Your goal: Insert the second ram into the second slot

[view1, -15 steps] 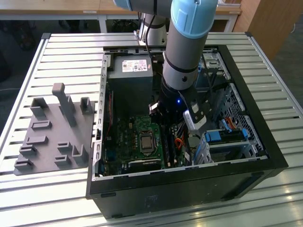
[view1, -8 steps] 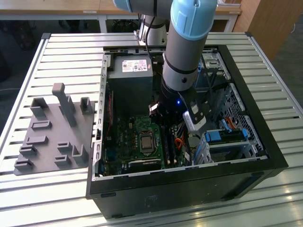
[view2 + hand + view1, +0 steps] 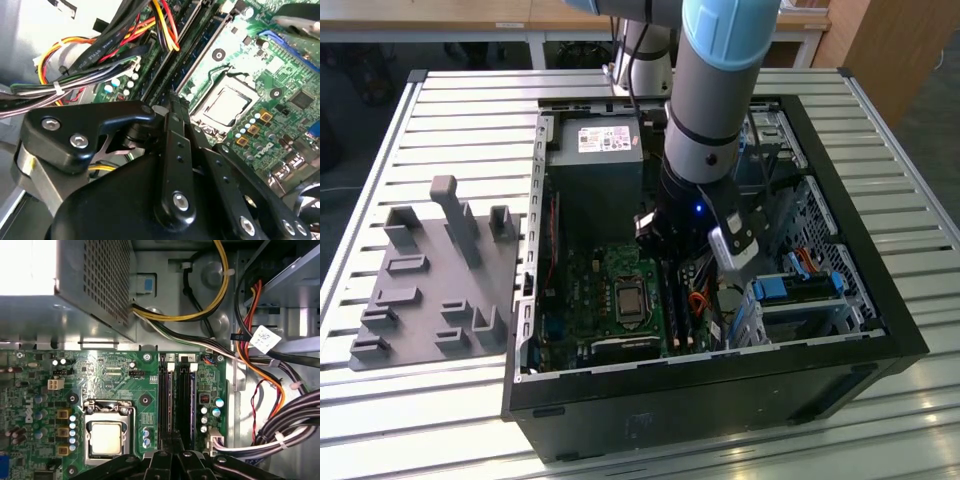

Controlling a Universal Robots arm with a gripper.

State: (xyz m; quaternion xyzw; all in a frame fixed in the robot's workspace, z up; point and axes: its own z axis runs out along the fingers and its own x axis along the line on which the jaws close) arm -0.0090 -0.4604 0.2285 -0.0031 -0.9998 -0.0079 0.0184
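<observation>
My gripper (image 3: 669,258) reaches down into the open computer case (image 3: 880,330), over the far end of the two black memory slots (image 3: 680,310) on the green motherboard (image 3: 590,300). In the first wrist view the fingertips (image 3: 172,440) meet over the slot (image 3: 166,400) nearer the processor socket (image 3: 105,437). The other slot (image 3: 186,400) lies beside it. The gripper (image 3: 172,98) looks shut, with nothing visible between the fingers. The second ram is hidden: I see no blue stick. Whether a stick sits in either slot I cannot tell.
Cable bundles (image 3: 260,365) run close beside the slots. The grey power supply (image 3: 595,160) stands at the case's far end, and light-blue drive-bay clips (image 3: 795,290) at the exterior view's right. A grey fixture (image 3: 430,280) lies on the slatted table outside the case.
</observation>
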